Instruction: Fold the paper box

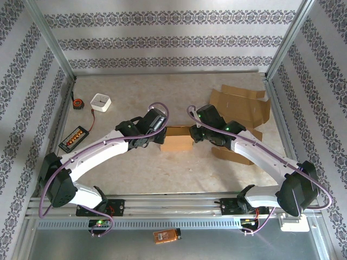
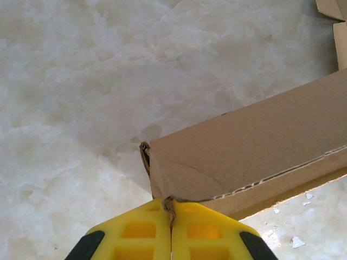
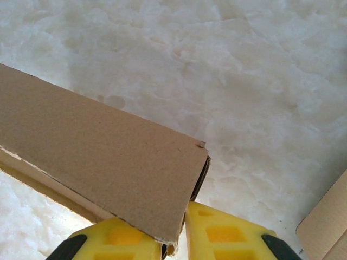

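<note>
Where patterned walls (image 1: 162, 40) rise, pale mottled table (image 1: 162, 92), paper box (image 1: 177, 140) centred.

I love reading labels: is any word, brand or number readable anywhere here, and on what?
No text can be read.
The paper box: plain brown, no print on the faces shown.
The small orange item at the near edge: any label is too small to read.
</note>
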`<state>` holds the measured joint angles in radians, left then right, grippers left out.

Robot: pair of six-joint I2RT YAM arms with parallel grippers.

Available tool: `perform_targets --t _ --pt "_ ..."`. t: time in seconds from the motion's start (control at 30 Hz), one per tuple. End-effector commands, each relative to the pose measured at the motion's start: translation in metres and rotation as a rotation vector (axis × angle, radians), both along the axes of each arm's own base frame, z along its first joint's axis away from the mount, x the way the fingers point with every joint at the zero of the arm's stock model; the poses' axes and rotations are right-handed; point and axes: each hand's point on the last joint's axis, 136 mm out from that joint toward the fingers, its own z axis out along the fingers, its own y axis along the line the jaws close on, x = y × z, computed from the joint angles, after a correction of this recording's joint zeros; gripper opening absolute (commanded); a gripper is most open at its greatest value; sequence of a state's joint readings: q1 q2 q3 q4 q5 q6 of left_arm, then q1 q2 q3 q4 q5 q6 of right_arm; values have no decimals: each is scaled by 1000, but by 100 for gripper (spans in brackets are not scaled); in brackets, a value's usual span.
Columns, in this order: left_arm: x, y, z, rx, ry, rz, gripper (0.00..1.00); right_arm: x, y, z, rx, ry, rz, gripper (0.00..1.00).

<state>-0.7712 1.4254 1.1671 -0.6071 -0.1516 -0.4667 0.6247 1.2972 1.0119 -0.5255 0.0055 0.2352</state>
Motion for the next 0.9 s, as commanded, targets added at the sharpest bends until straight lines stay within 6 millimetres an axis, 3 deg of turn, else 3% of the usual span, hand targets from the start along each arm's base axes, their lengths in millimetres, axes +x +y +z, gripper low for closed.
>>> perform_targets --t 0.0,0.1,0.3,0.47,0.73,0.87 --pt "-29 46 -41 223 140 -12 9 -16 -10 -27 -85 100 16 19" --pt "-29 47 -31 200 114 2 13 -16 -10 -25 -82 98 17 19" --pt "-27 21 18 -70 -12 -25 28 -15 -8 -23 -78 98 21 19" --pt "-30 7 43 -240 -37 -33 34 -15 -6 -21 -75 95 25 19" --pt "-31 0 27 -272 13 -16 38 -15 -4 -23 -77 103 30 20" --pt "-24 10 16 -204 7 32 39 -16 -4 -24 -78 104 31 20"
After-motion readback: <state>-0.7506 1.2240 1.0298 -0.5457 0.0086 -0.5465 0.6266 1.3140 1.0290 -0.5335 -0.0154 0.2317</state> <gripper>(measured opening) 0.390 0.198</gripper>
